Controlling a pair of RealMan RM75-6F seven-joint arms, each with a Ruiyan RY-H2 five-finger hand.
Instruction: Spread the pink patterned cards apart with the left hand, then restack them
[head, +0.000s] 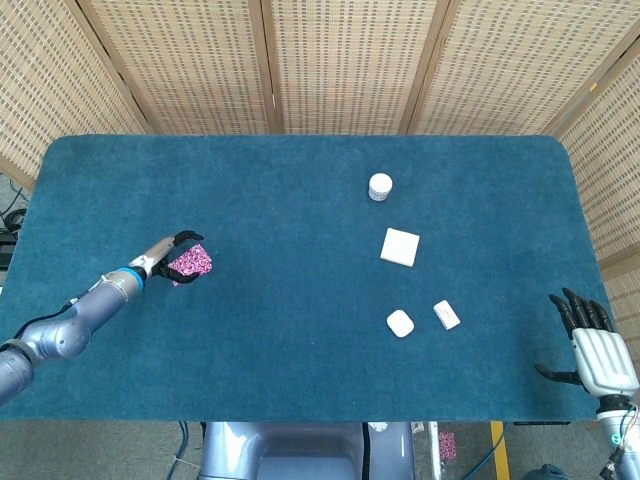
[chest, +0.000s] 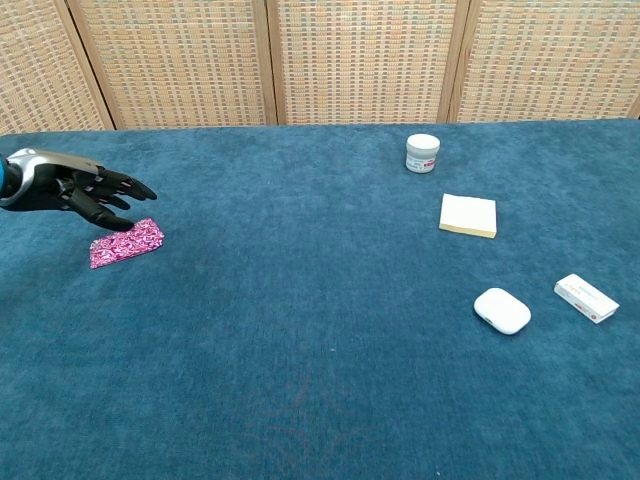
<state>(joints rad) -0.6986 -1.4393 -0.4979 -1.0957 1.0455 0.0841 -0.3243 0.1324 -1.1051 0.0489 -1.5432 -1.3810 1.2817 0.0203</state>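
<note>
Cards (head: 189, 263) lie flat on the blue bench (head: 300, 330), far over on its left side, in one tight pink stack; you can't make out separate cards from either view. In the chest view they sit at a slight slant (chest: 126, 243), the right end a little farther from the robot than the left.

Your left hand (head: 172, 254) hovers just beside and above the stack, palm down, with its dark fingers (chest: 125, 187) fanned apart and reaching out past the cards' far edge. It holds nothing. From the chest view the lowest fingertip overlaps the stack's far edge, with no bench showing between them; from the head view the hand overlaps the cards' left edge, so you can't tell for sure whether a fingertip brushes them.

Your right hand (head: 595, 347) is at the near right corner of the bench, well apart from everything, fingers spread and straight, holding nothing. Only the head view shows it.

On the right half of the bench stand a small white jar (chest: 422, 153), a pale square pad (chest: 468, 216) nearer the robot, then a white earbud case (chest: 502, 310) and a small white box (chest: 586, 297) side by side, apart from each other.
</note>
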